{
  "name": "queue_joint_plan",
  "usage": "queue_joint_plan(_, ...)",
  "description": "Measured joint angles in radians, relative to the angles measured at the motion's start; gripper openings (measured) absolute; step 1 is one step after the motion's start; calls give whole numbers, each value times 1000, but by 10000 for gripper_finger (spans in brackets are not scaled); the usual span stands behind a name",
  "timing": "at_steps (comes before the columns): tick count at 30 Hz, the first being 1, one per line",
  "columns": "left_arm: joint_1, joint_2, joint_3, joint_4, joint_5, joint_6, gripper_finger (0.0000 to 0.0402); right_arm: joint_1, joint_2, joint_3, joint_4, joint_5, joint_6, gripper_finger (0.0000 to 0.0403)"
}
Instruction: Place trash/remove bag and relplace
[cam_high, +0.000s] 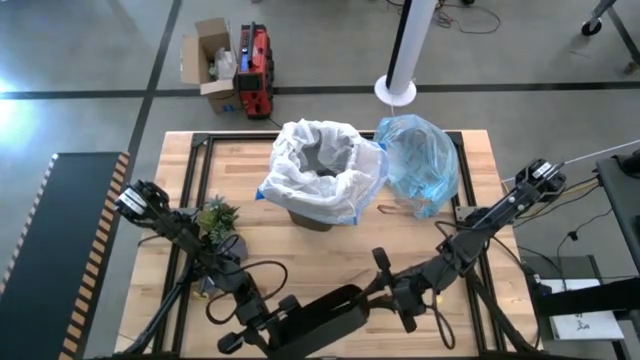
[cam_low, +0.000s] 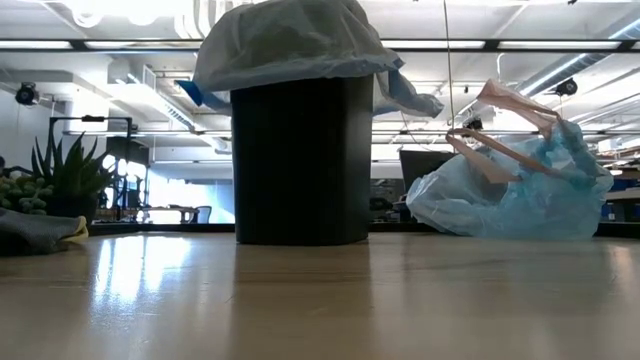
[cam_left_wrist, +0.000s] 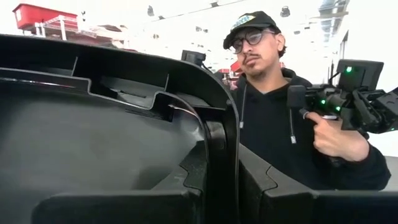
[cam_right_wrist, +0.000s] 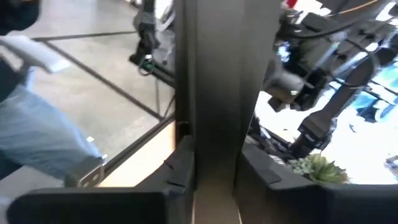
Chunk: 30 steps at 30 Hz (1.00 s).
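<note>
1. Task status: the black bin (cam_high: 318, 205) stands at the table's centre-back and wears a fresh white translucent liner (cam_high: 322, 168), folded outward over the rim. The replacement step appears complete.
2. The light-blue bag (cam_high: 419, 163) lies on the table just beside the bin, on the right arm's side, apart from it in the low view. It looks removed and bunched, with pinkish drawstring loops standing up.
3. No loose trash is visible on the table; whether it sits inside the blue bag cannot be told.
4. Left gripper (cam_high: 232, 342): parked at the table's near edge, fingers (cam_left_wrist: 205, 155) pressed together, holding the black bin lid by its rim.
5. Right gripper (cam_high: 382, 262): raised at the near edge, fingers (cam_right_wrist: 214, 93) closing on the same lid.
6. Materials: both liners are thin, crinkly film; the bin is rigid, smooth, slightly tapered plastic; the table (cam_high: 470, 330) is glossy butcher-block wood.
7. A small spiky green plant (cam_high: 216, 220) sits near the left arm.
</note>
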Motion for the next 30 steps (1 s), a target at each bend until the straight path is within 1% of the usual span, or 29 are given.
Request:
queue_joint_plan(4, 1, 0, 0, -2, -7, 0, 29, 2, -7, 0, -27, 16, 69, 55)
queue_joint_plan(5, 1, 0, 0, -2, -13, 0, 29, 6, -14, 0, -42, 23, 91, 65)
queue_joint_plan(7, 1, 1, 0, -4, -28, 3, 29, 7, -32, 0, -67, 51, 122, 118)
queue_joint_plan(9, 2, 1, 0, -2, -52, 11, 29, 6, -49, 3, -88, 68, 156, 186)
queue_joint_plan(11, 0, 1, 0, -15, -99, 11, 29, 16, -70, 2, -121, 100, 174, 250)
queue_joint_plan(13, 0, 1, 0, -24, -133, 15, 29, 41, -83, 3, -137, 195, 173, 299)
queue_joint_plan(14, 1, 1, 0, -23, -152, 23, 29, 59, -86, 3, -150, 276, 165, 315)
queue_joint_plan(16, 1, 1, 0, -22, -180, 41, 29, 104, -90, 2, -176, 460, 136, 331)
queue_joint_plan(18, 1, 1, 0, -22, -205, 56, 29, 142, -88, 2, -165, 617, 123, 331)
queue_joint_plan(20, 1, 1, 0, -20, -238, 78, 29, 173, -74, 2, -144, 716, 141, 317)
queue_joint_plan(23, 4, 5, 0, -14, -277, 108, 29, 191, -27, -10, -71, 789, 158, 280)
queue_joint_plan(25, 10, 13, 0, -4, -294, 117, 29, 190, 12, -13, -28, 823, 158, 246)
queue_joint_plan(27, 16, 26, 0, 17, -295, 119, 29, 182, 47, -13, 6, 852, 122, 205)
queue_joint_plan(30, 26, 42, 0, 23, -314, 115, 29, 165, 86, -14, 56, 884, 59, 130)
